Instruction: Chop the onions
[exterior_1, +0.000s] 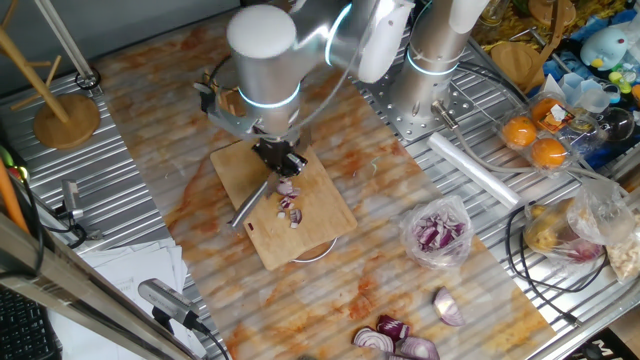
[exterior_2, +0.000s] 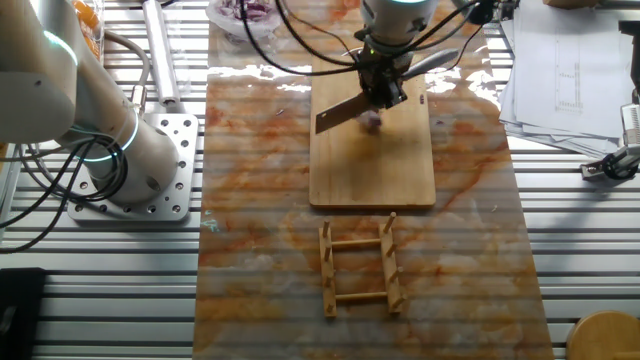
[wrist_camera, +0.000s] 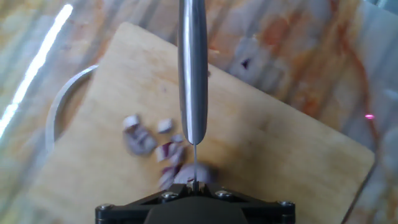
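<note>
On the marbled mat, off to the side of the cutting board (exterior_1: 300, 225), a clear plastic bag (exterior_1: 437, 235) slumps open with chopped purple onion inside, and a clear tub (exterior_1: 535, 130) near the arm's base holds oranges. From where I stand the gripper (exterior_1: 278, 158) is clamped on a knife (exterior_2: 345, 110), the blade slanting down and out to one side over the board. The onions (exterior_1: 290, 205) lie in a small loose cluster on the board, right under and just beside the gripper; in the hand view they lie mostly to the left of the blade's spine. The far half of the board is bare wood, a wooden rack (exterior_2: 360, 268) lies beyond its edge, and glossy onion halves (exterior_1: 395, 338) rest near the mat's corner.
</note>
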